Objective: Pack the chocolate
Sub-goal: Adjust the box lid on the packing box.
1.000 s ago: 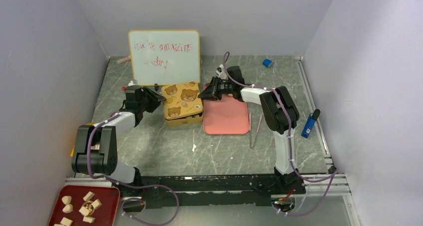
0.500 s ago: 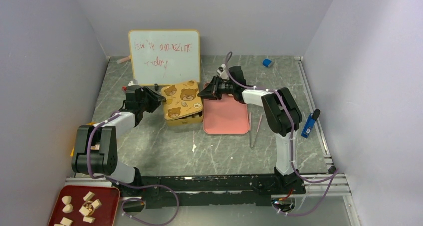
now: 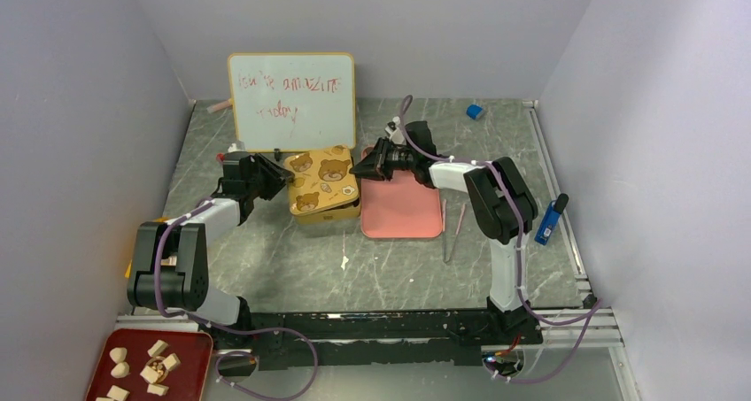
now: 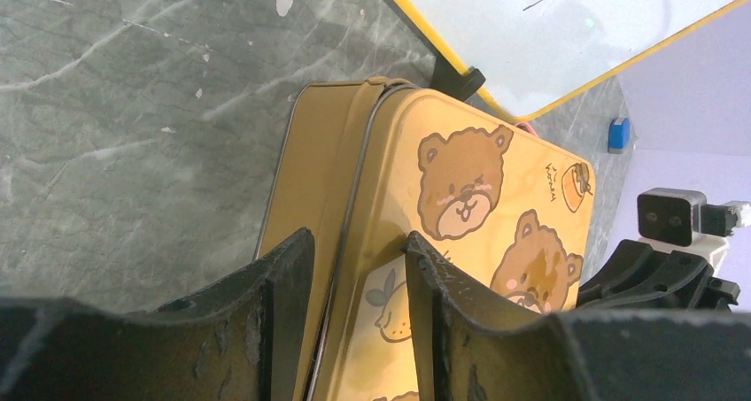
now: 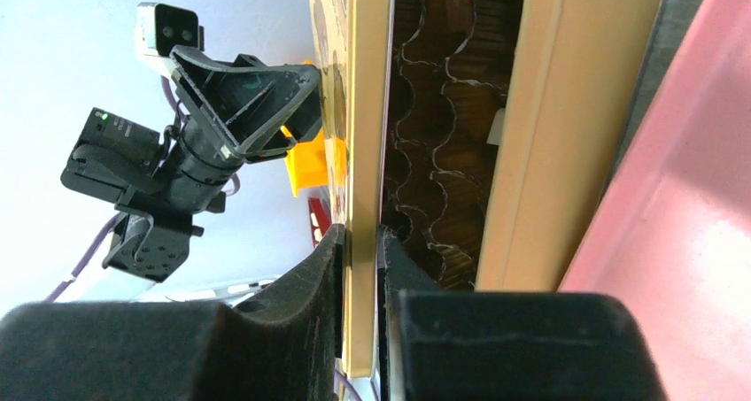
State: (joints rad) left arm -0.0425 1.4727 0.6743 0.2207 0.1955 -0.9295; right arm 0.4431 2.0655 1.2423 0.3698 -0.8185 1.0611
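Observation:
A yellow tin with bears on its lid (image 3: 323, 175) stands in front of the whiteboard. My right gripper (image 3: 359, 166) is shut on the lid's right rim (image 5: 359, 109) and holds it tilted up off the tin's base (image 5: 567, 109). Brown paper cups (image 5: 434, 109) show in the gap. My left gripper (image 4: 354, 268) straddles the tin's left edge, one finger on the lid (image 4: 478, 180), the other by the side wall, part open. The chocolate (image 3: 156, 364) lies as small brown and tan bits in a red tray (image 3: 190, 379) at the near left, among pale blocks.
A pink tray (image 3: 403, 208) lies right of the tin, under my right arm. The whiteboard (image 3: 292, 100) stands behind. A thin stick (image 3: 459, 228), a blue clip (image 3: 549, 219) and a small blue block (image 3: 476, 111) are to the right. A white scrap (image 3: 344, 262) lies mid-table.
My right gripper has drawn the lid's right rim a little up and back, so the tin gapes slightly more. The left arm has stayed still.

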